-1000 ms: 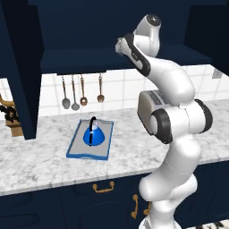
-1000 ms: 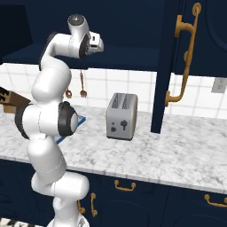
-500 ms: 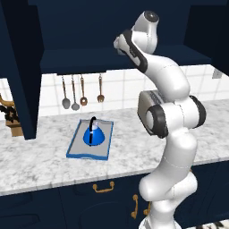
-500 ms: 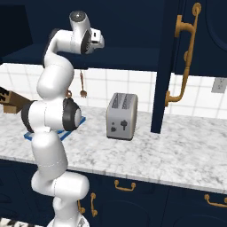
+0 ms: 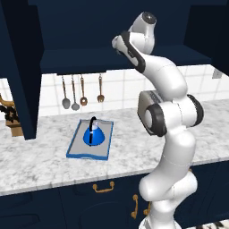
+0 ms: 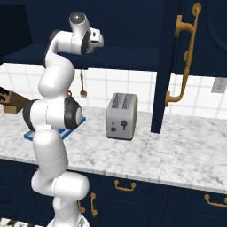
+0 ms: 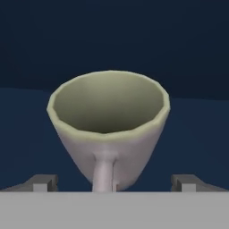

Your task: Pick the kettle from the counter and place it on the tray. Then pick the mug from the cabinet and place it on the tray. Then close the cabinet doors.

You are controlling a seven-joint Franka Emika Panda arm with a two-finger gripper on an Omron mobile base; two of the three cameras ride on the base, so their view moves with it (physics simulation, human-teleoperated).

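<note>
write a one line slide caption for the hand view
Open end effector lined up on the grey-beige mug inside the navy cabinet, handle facing the camera, fingertips either side and not touching.

Bright blue kettle (image 5: pixel 93 135) with black handle; grey tray (image 5: pixel 77 149) with blue rim; beige mug (image 7: pixel 108 129), greenish inside; white-grey marbled tabletop (image 5: pixel 40 163); silver toaster (image 6: pixel 121 116).

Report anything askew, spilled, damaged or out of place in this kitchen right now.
Nothing stands out. The kettle sits upright on the tray, and the toaster stands square on the counter. In the hand view the mug is upright and unbroken, between the open fingertips of the gripper. No spills show.
</note>
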